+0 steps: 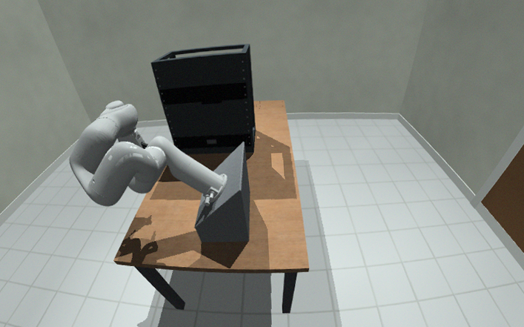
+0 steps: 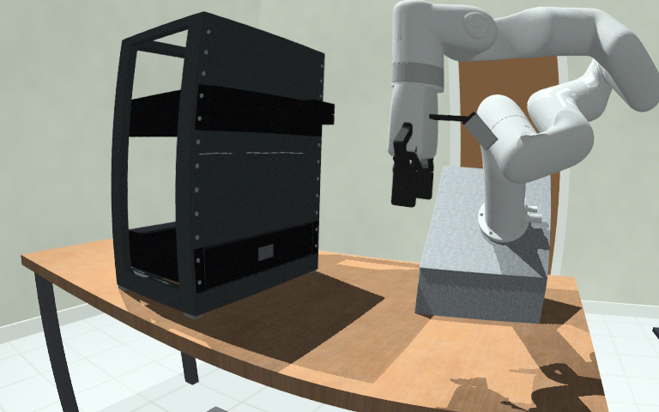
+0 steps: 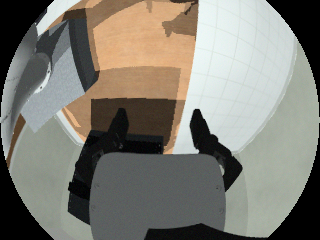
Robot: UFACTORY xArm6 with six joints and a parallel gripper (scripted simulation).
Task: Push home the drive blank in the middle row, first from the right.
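Observation:
The black rack (image 2: 218, 160) stands on the wooden table; it also shows in the top view (image 1: 206, 99). A dark chassis band (image 2: 262, 111) sits high in it and juts out a little at the right. A second dark unit (image 2: 252, 253) sits at the bottom. I cannot make out single drive blanks in any view. My gripper (image 2: 412, 197) hangs fingers-down in the air to the right of the rack, apart from it. It is open and empty. In the wrist view its two fingers stand wide apart, the left one over the table, the right one over the floor.
My arm is mounted on a grey block (image 2: 480, 252) on the table, right of the rack; it also shows in the top view (image 1: 227, 201). Bare table top lies between rack and block. The table edge (image 2: 272, 373) runs along the front.

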